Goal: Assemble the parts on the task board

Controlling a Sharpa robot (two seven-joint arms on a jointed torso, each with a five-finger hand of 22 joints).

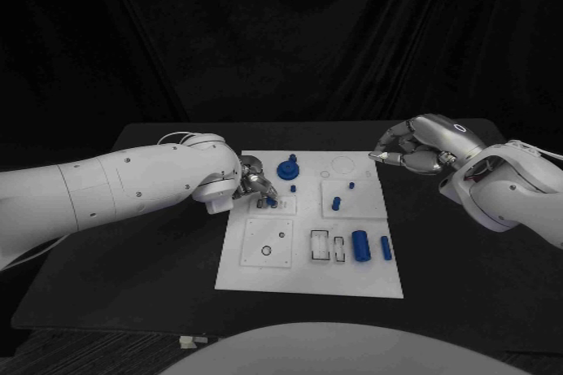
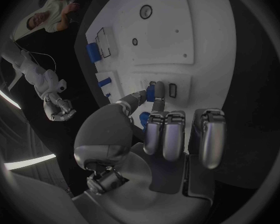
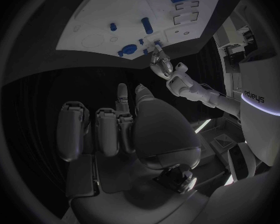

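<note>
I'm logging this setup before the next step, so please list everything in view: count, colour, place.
black table: one, black, under everything.
task board: one, white, middle of the table.
round knobbed part: one, blue, far part of the board.
small pegs: three, blue, two on the board's right half and one near its middle.
large cylinder: one, blue, lying near the board's right edge.
thin cylinder: one, blue, lying just right of the large cylinder.
small part: one, blue, pinched in the left hand's fingertips at the board.
left hand: silver, over the board's left side.
right hand: silver, fingers curled, holding nothing, beyond the board's far right corner.
</note>
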